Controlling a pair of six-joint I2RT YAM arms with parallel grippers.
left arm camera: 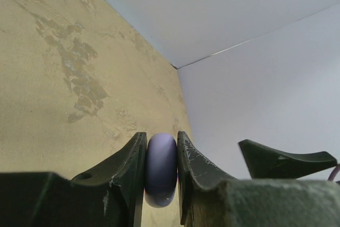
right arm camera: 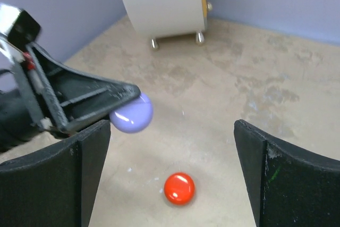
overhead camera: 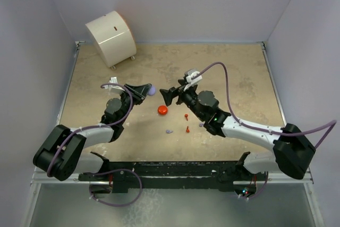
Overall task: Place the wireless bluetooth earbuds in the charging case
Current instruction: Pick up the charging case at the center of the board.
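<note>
The left tool (left arm camera: pixel 161 150) is clenched on a lilac round case (left arm camera: pixel 161 169), pinching it edge-on between both fingers. Its arm comes up from the near-left base with the forearm bent inward. The tool lies roughly level and points right, just beyond and left of the red round case (overhead camera: pixel 162 110). The right tool (overhead camera: pixel 170 95) meets it nose to nose just beyond the red round case, jaws spread wide and grasping nothing. Its arm runs diagonally from the near-right base. The lilac round case sits in the small gap between the two tools.

The red round case lies flat on the counter (overhead camera: pixel 234 73). Right of it and slightly nearer lies one red-orange earbud (overhead camera: pixel 186 116), with another red-orange earbud (overhead camera: pixel 188 129) nearer again. A lilac earbud (overhead camera: pixel 169 131) lies straight toward the bases from the red round case. A second lilac earbud (overhead camera: pixel 201 125) is farther right, close against the right forearm. All four lie loose on the counter. Far beyond and left of the red round case stands a white drum (overhead camera: pixel 110 38) on small feet.
</note>
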